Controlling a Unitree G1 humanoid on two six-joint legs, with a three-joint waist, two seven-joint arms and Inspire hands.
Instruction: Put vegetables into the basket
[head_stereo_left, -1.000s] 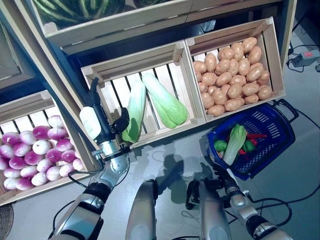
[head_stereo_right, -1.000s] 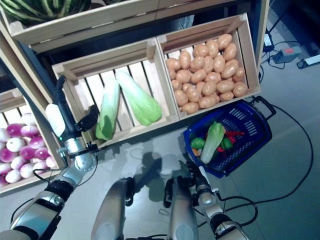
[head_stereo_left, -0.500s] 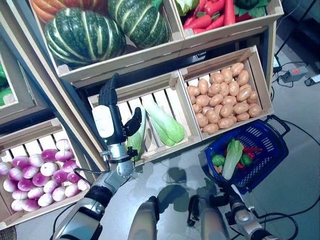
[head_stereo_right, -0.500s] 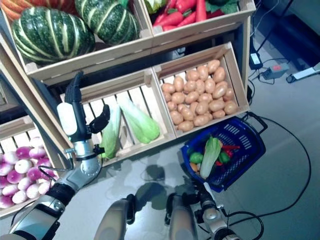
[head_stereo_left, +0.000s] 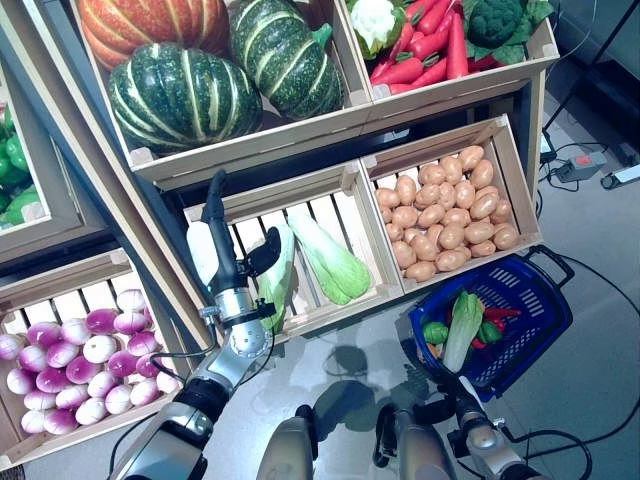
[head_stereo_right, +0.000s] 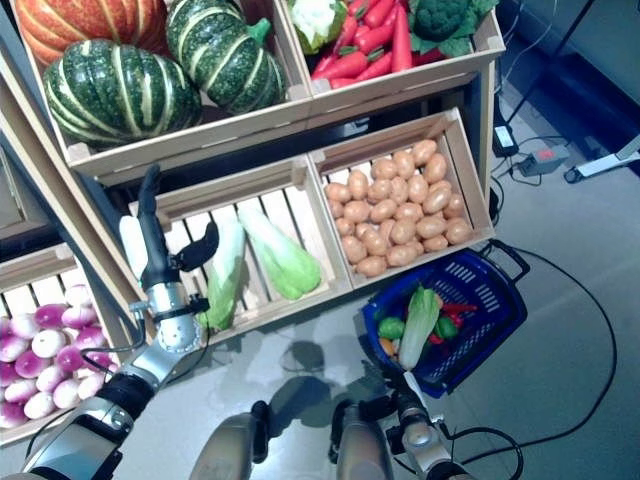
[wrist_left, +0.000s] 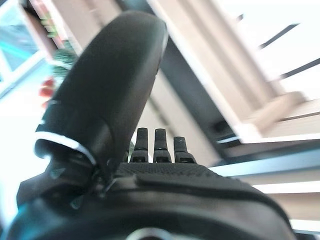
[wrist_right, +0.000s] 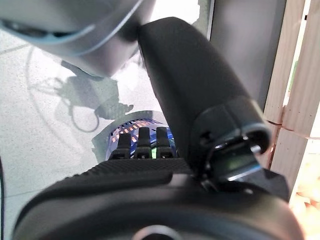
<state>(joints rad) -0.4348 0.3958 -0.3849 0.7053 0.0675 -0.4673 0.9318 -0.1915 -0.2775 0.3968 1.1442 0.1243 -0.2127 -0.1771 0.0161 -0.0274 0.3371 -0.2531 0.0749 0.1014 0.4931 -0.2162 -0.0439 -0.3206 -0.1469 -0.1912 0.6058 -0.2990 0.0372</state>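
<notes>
While cabbages (head_stereo_left: 310, 265) lie crated, potatoes (head_stereo_left: 445, 213) adjoin

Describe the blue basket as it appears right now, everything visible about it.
The blue basket looks like plastic, with slotted walls and a dark handle folded down at its far end. It sits tilted on the grey floor, just below the potato crate. Inside lie a pale green cabbage, something round and green, and red pieces beneath. Whether the right hand at its near corner touches it cannot be told.
</notes>
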